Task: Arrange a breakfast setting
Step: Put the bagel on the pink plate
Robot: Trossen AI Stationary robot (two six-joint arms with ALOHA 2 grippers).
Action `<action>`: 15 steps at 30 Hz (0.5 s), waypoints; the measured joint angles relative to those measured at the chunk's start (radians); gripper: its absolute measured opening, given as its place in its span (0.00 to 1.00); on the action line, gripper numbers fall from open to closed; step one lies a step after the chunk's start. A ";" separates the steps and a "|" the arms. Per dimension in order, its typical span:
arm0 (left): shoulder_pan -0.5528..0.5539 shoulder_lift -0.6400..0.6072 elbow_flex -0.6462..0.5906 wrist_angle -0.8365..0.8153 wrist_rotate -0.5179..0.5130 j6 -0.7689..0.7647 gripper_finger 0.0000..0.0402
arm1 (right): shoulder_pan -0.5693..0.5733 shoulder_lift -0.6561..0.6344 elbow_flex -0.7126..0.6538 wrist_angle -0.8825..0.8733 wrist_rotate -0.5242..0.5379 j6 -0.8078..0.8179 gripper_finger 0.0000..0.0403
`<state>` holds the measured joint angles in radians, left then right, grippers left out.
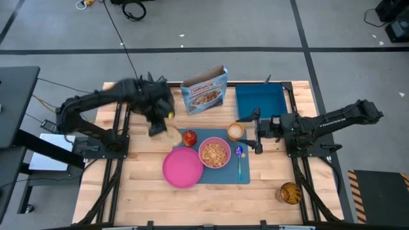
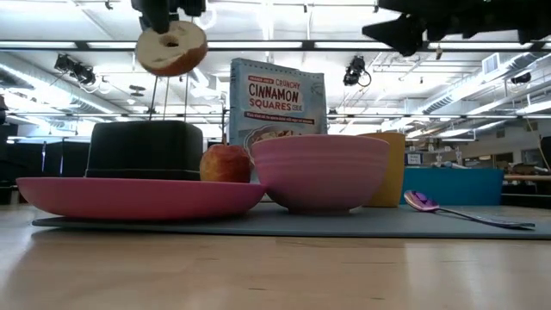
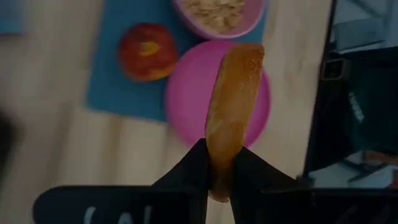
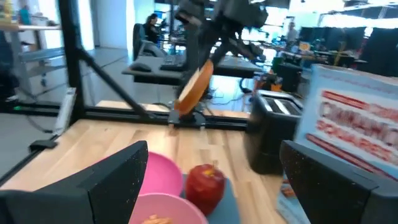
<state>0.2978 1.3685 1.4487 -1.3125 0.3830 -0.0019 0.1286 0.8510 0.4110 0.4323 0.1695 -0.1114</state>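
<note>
A blue placemat (image 1: 220, 174) carries a pink plate (image 1: 183, 168), a pink bowl (image 1: 214, 153) of cereal, a red apple (image 1: 190, 138), a tan cup (image 1: 236, 131) and a blue-handled spoon (image 1: 239, 157). My left gripper (image 3: 221, 180) is shut on a bagel half (image 3: 233, 102) and hangs above the table between the black toaster (image 2: 145, 148) and the plate. My right gripper (image 1: 256, 131) stands open and level just right of the cup, with nothing between its fingers. My left gripper pinches the bagel half's two flat faces at its rim (image 3: 219, 163) between the two fingers. They come from above, slanting down. The bagel half hangs below the fingers (image 2: 166, 17), lifted well clear of the table, its hole showing in the low view.
A cereal box (image 1: 204, 90) stands at the back, with a deep blue tray (image 1: 261, 102) to its right. A jar (image 1: 289, 192) sits near the table's front right corner. Bare wood lies in front of the placemat.
</note>
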 joint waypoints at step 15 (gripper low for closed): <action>-0.397 0.006 -0.527 0.734 -0.002 -0.575 0.11 | 0.223 0.086 0.000 0.097 0.177 0.006 0.93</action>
<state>-0.0993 1.3743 0.9221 -0.5782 0.3813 -0.5772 0.3517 0.9368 0.4114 0.5292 0.3466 -0.1052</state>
